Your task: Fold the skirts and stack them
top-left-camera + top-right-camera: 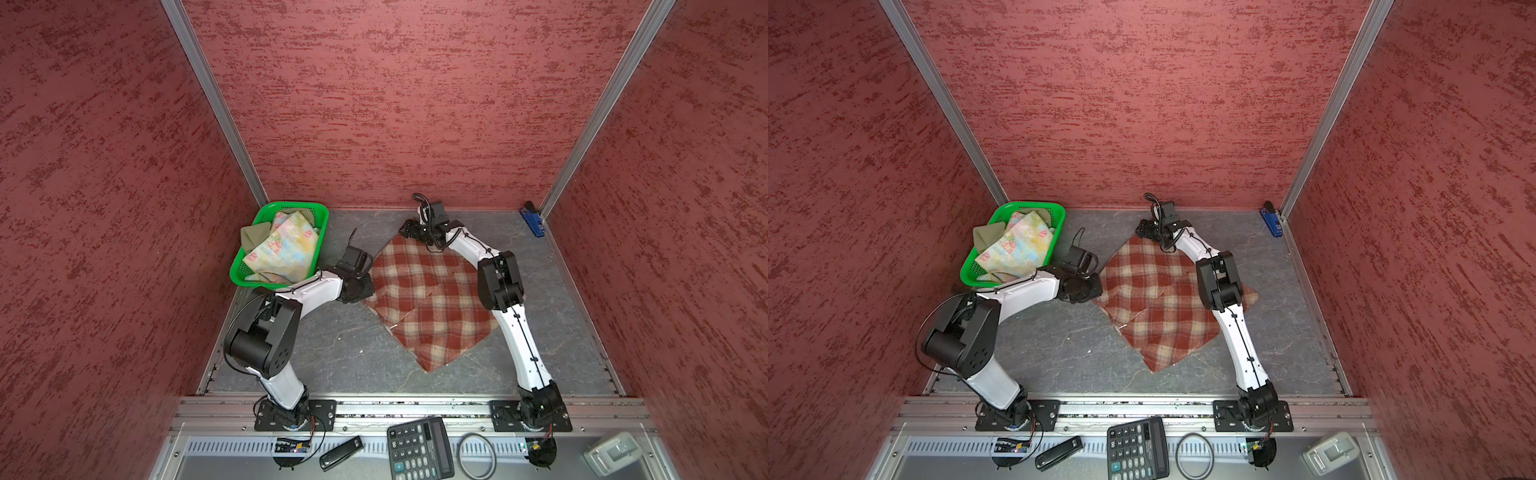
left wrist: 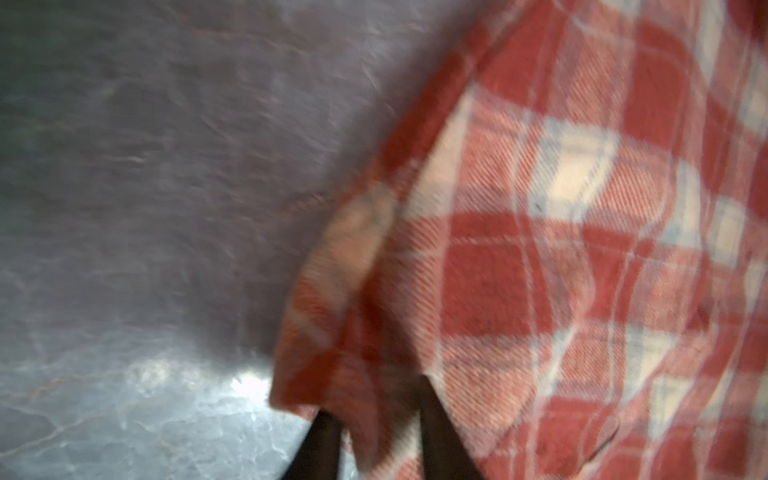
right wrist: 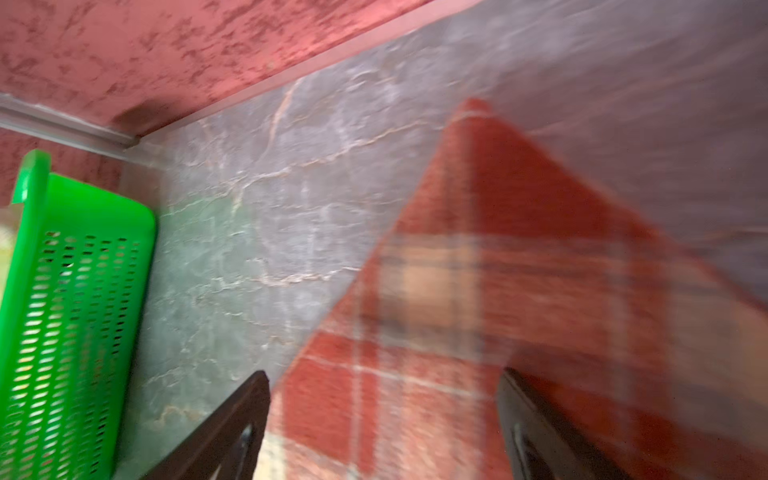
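Skirts are at issue, three in all. A red-brown and cream plaid cloth skirt (image 1: 428, 299) is spread as a diamond on the grey marbled tabletop (image 1: 332, 340), right of the middle. One corner points to the far edge and one to the near edge. A pastel yellow-blue skirt with pink flowers (image 1: 286, 245) and a plain olive-khaki skirt (image 1: 253, 237) are bundled in a green plastic mesh basket (image 1: 291, 205) at the far left corner.

The left gripper (image 2: 374, 399) is placed at the plaid skirt's left corner. Its dark fingers (image 2: 320, 440) are seen partly parted, with a loose cloth edge hanging between them, apparently not pinched. The right gripper (image 3: 382, 374) is held at the far corner. Its fingers (image 3: 232, 419) are spread wide, nothing is gripped, and the cloth lies beyond them.

The step in hand is judged to be the laying out and folding of the first skirt. No stack is begun. For the next move, an edge would probably need to be pinched through all its layers by both grippers, then carried across evenly so the cloth is not dragged.

In both top views most of the diamond is shown, with a folded flap edge across its middle, and the basket's contents; the fingertips are hidden under the wrists. Only in the wrist views, both blurred, are the fingers shown. In the right wrist view the basket's perforated wall is seen, with only a sliver of its contents.
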### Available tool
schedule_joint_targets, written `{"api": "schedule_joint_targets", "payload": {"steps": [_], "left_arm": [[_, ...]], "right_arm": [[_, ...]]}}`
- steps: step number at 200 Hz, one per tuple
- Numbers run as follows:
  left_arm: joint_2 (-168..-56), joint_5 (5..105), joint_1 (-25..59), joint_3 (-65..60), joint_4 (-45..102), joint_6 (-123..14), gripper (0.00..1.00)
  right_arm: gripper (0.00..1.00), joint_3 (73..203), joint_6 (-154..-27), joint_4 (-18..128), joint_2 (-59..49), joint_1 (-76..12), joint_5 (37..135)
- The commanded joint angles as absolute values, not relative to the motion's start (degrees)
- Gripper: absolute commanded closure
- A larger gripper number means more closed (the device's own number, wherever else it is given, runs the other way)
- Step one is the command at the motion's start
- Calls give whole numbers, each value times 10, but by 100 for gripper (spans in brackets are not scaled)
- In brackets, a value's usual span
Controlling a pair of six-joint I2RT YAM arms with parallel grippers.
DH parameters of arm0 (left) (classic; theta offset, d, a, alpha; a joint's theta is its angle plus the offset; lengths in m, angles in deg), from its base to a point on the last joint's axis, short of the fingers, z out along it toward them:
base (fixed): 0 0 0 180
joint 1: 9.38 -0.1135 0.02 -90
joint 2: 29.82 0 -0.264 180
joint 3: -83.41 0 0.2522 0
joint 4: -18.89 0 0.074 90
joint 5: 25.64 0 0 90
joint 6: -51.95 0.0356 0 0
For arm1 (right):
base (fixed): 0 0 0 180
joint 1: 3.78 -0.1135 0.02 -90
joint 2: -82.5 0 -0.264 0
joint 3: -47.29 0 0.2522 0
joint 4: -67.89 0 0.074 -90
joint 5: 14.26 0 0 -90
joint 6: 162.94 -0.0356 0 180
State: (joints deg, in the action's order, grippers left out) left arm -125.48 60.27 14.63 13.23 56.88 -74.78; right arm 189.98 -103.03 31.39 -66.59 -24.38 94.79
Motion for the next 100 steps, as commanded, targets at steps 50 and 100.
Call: {"api": "schedule_joint_targets", "payload": {"steps": [50,100], "left_arm": [[-1174,729,263,70,676,-668,16],[-1123,809,284,80,724,-634,15]], "right_arm": [[12,1625,-1034,367,-355,-200,873],[12,1280,-1132,397,-59,-154,812]]}}
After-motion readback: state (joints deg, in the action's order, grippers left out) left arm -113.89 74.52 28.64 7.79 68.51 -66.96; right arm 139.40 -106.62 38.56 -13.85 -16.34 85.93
